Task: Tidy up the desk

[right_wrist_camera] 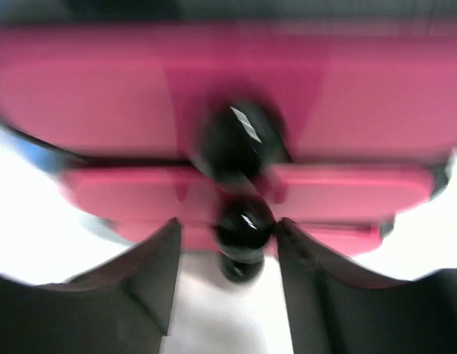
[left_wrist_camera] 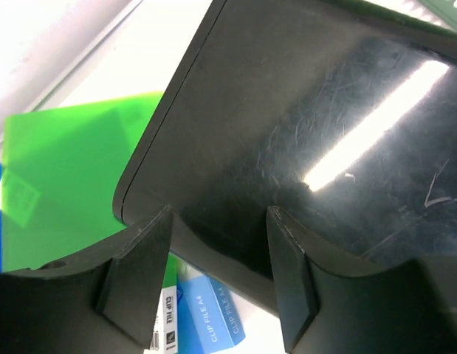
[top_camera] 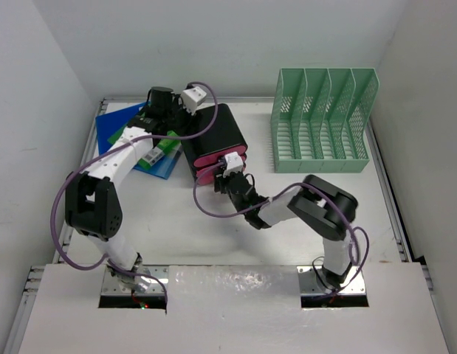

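Left gripper and right gripper, both open, at the black drawer box.
The right gripper's jaws stood parted on either side of a black knob on the box's pink front. The view was too blurred to tell whether they touched it. The left gripper's jaws were spread over the box's far left corner. A green folder lay left of the box and a mint file rack to its right. The white desk lay under the box.

Scratched, glossy black box top; shiny pink plastic drawers with faceted black knobs; matt white desk.
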### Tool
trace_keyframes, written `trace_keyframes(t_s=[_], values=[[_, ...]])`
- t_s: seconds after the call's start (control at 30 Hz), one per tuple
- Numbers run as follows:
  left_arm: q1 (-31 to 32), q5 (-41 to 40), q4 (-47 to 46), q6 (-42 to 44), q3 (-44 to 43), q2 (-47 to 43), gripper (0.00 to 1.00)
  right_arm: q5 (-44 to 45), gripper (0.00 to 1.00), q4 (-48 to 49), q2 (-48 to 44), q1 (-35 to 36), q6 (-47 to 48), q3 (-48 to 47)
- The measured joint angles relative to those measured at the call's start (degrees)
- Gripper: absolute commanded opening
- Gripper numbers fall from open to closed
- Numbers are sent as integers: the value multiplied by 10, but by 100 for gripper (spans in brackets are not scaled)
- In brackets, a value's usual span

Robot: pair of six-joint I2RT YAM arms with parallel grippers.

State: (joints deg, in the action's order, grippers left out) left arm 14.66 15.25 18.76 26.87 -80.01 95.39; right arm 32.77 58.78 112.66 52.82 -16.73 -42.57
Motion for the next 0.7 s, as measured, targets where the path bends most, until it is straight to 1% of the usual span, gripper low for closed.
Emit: trace_keyframes(t_s=[0.1,0.23,0.33,0.43,0.5,0.63,0.67,0.7], values=[[-2,12,25,-2,-28,17,54,-17,58,-4,-61,12,35,3],[-2,21,51,-6,-55,32,55,-34,58,-9,-150,25,59,16],[-2,24,77,-13,-71,37,55,-47,58,-14,-196,27,59,29],[-4,26,94,-21,-78,37,56,-53,57,-26,-230,27,46,64],[-6,28,103,-26,-78,36,57,-56,57,-41,-245,27,36,91],[-14,40,127,-35,-79,24,58,-57,57,-103,-276,27,21,126],[-17,42,135,-38,-80,19,58,-57,57,-122,-286,27,19,129],[-25,47,143,-42,-82,10,62,-57,57,-139,-298,27,17,131]])
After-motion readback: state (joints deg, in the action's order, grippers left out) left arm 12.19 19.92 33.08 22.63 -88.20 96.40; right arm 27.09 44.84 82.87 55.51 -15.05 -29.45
